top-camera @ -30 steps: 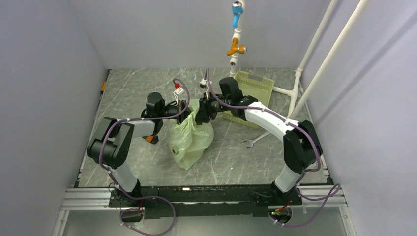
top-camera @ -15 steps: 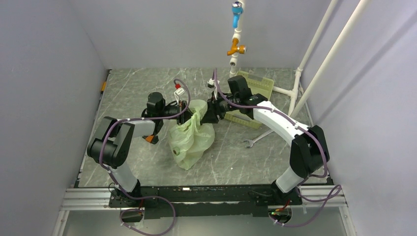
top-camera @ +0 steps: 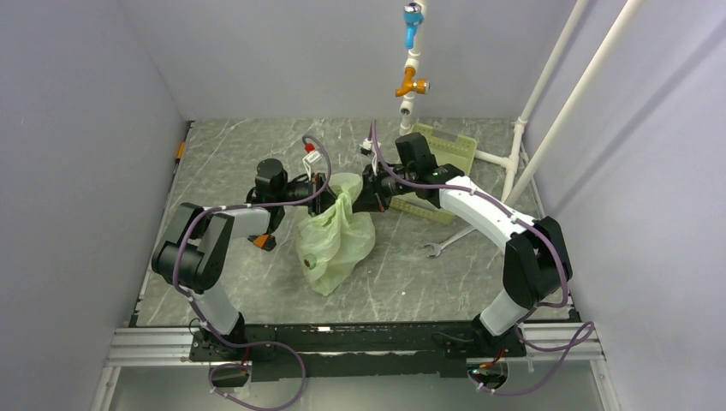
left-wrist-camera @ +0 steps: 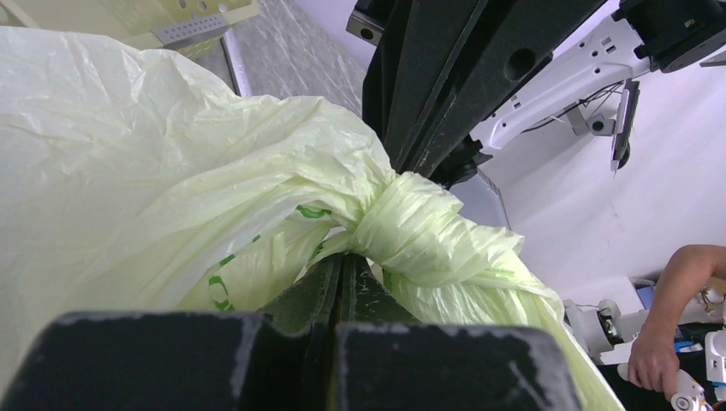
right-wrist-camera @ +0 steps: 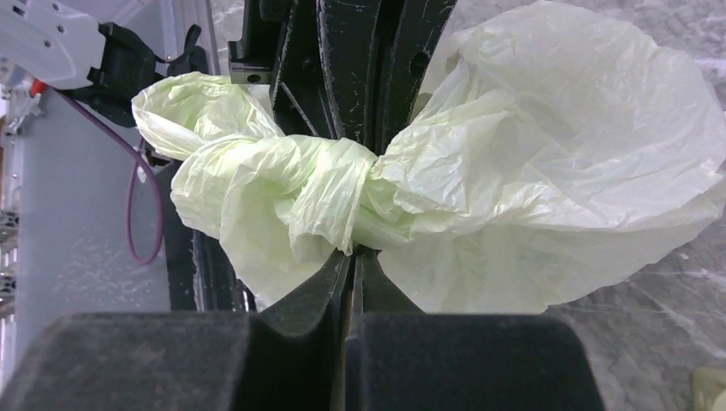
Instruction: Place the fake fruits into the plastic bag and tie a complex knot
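Observation:
The plastic bag (top-camera: 336, 238), pale yellow-green and crinkly, stands mid-table with its top twisted into a knot (top-camera: 343, 202). My left gripper (top-camera: 329, 195) reaches in from the left. In the left wrist view it (left-wrist-camera: 341, 259) is shut on bag film just under the knot (left-wrist-camera: 424, 229). My right gripper (top-camera: 357, 199) comes from the right. In the right wrist view it (right-wrist-camera: 353, 252) is shut on the film beneath the knot (right-wrist-camera: 318, 184), with the bag's puffed body (right-wrist-camera: 556, 163) to the right. The two grippers face each other across the knot. The fake fruits are hidden.
A pale green tray (top-camera: 448, 151) lies behind the right arm. A steel wrench (top-camera: 443, 243) lies to the bag's right, and a small orange-and-black block (top-camera: 261, 241) sits under the left arm. White pipes (top-camera: 516, 163) rise at the right, and a tap (top-camera: 411, 86) hangs above.
The right gripper has closed onto the bag beside the knot. The right arm swung slightly rightward and back, and the bag's top has drawn tighter between the two grippers.

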`<state>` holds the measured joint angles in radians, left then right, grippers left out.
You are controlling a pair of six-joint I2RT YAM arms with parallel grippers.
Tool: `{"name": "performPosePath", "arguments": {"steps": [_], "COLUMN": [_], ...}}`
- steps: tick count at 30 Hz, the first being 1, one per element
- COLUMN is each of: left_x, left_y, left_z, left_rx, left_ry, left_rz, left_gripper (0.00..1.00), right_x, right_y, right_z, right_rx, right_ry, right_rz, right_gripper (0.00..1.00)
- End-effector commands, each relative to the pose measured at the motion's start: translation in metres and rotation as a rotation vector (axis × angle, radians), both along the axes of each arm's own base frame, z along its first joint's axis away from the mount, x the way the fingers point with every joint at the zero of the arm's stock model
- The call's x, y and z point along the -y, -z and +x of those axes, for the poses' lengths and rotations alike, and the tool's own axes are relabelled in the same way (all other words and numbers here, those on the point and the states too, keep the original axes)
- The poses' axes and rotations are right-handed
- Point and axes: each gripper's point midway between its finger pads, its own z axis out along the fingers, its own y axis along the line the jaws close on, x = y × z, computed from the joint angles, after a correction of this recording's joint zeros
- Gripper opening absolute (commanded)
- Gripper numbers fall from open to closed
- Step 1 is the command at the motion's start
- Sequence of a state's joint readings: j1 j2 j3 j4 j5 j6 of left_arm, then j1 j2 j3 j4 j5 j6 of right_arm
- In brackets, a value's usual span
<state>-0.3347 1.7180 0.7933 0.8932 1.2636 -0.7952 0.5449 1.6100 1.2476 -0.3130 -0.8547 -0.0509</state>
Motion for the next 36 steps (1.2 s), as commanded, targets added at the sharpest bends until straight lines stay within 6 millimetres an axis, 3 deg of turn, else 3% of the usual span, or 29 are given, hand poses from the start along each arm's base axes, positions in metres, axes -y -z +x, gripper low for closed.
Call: {"name": "performPosePath", "arguments": {"steps": [1,6,11,14,17,19,24,31,36], "left_x": [-0.001,-0.023,-0.069,-0.097,-0.117,-0.123,-0.109,-0.077,-0.062], "left_y": [-0.011,-0.010,-0.020,-0.026,-0.015,-0.014,-0.025,-0.053,-0.056], "left_z": [0.001,0.014,0.023,0.009,-0.025,-0.040,-0.055,-0.042,-0.035], "left_rx": [0.076,0.093,0.219,0.417,0.668,0.741,0.866,0.944,0.897], "left_ry": [0.015,-0.092,-0.214,-0.197,-0.053,-0.003,0.057,-0.013,-0.011], "left_rz": [-0.009,0.025,0.137,0.261,0.410,0.450,0.492,0.490,0.478], "left_gripper": [0.07,0.39,0.59,0.67,0.70,0.72,0.73,0.74,0.67], "right_x": [-0.002,0.003,0.004,0.005,0.006,0.005,0.004,0.002,0.001], "right_y": [-0.008,-0.010,-0.014,-0.013,-0.015,-0.015,-0.018,-0.018,-0.021], "right_z": [0.000,0.000,0.004,0.005,0.005,0.004,0.004,0.001,0.001], "right_rx": [0.056,0.095,0.124,0.130,0.128,0.123,0.128,0.140,0.148], "right_ry": [-0.032,-0.033,-0.018,-0.013,-0.010,-0.010,-0.014,-0.021,-0.024], "right_rz": [0.022,0.011,0.003,-0.003,-0.003,-0.004,-0.001,-0.006,-0.004], "right_gripper": [0.00,0.00,0.00,0.00,0.00,0.00,0.00,0.00,0.00]}}
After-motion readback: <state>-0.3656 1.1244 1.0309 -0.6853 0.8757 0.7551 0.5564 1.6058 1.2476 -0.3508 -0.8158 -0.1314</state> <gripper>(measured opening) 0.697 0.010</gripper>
